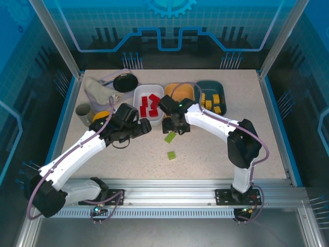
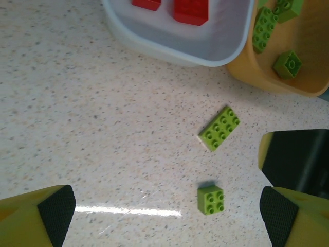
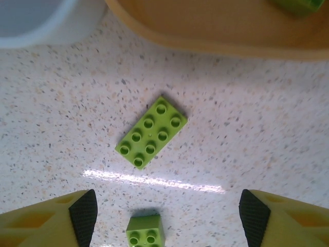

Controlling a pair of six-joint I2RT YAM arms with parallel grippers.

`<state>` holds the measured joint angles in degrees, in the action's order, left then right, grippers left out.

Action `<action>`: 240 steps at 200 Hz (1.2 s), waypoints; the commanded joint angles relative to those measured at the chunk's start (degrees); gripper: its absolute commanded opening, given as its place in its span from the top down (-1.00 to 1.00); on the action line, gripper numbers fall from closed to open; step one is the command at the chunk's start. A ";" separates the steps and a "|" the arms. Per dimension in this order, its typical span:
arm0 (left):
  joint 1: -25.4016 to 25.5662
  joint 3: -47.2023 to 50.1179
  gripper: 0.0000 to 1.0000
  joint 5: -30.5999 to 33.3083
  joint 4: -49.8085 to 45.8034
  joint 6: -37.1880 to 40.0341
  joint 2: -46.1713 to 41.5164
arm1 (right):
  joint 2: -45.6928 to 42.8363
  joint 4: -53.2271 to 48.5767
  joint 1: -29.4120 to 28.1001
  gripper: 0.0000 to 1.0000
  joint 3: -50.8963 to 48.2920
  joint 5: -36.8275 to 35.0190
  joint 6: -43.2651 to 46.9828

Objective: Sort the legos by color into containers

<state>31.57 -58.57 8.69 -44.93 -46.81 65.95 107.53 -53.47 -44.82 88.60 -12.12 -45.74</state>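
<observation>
The right pincer (image 3: 168,211) hangs over the speckled table (image 1: 128,164) with its two yellow, black-padded fingers (image 3: 85,216) spread wide. Nothing is held between them and neither pad touches anything. Just ahead of its fingertips a long light-green lego (image 3: 151,131) lies flat, studs up, turned at a slant. A small square green lego (image 3: 145,230) sits lower down in the gap between the fingers, nearer one pad than the other, touching neither. Beyond the long brick runs the near wall of the orange tray (image 3: 205,31).

The left pincer (image 2: 167,212) is also spread to its widest and holds nothing. Ahead of it, off to one side, lie the same two loose green bricks. Farther ahead is the rim of the white tray (image 2: 169,51) holding red legos (image 2: 190,10). Beside that tray, the orange one holds more green legos (image 2: 264,28).

From above, the two pincers point inward toward each other, near the front of the white and orange trays. The dark teal tray (image 1: 205,85), beyond the right pincer, holds yellow-orange legos (image 1: 213,103).
</observation>
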 commanded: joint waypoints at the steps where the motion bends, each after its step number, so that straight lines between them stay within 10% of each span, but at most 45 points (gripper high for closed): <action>1: 0.28 2.03 -0.93 2.38 -3.68 -1.57 -3.80 | 1.68 2.45 -1.62 -0.56 -1.52 1.36 -7.87; 125: 0.25 3.33 -0.92 0.45 -6.09 -0.01 -11.18 | 13.55 5.14 -2.37 -0.39 1.77 -1.81 -19.15; 240: 0.29 5.13 -0.91 -3.04 -2.45 -0.56 -10.81 | 12.11 7.54 -0.71 0.38 -3.37 0.72 -16.23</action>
<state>31.57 -54.43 7.97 -48.75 -47.66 55.11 120.51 -46.26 -46.19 87.90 -12.32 -63.48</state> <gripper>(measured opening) 0.957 0.336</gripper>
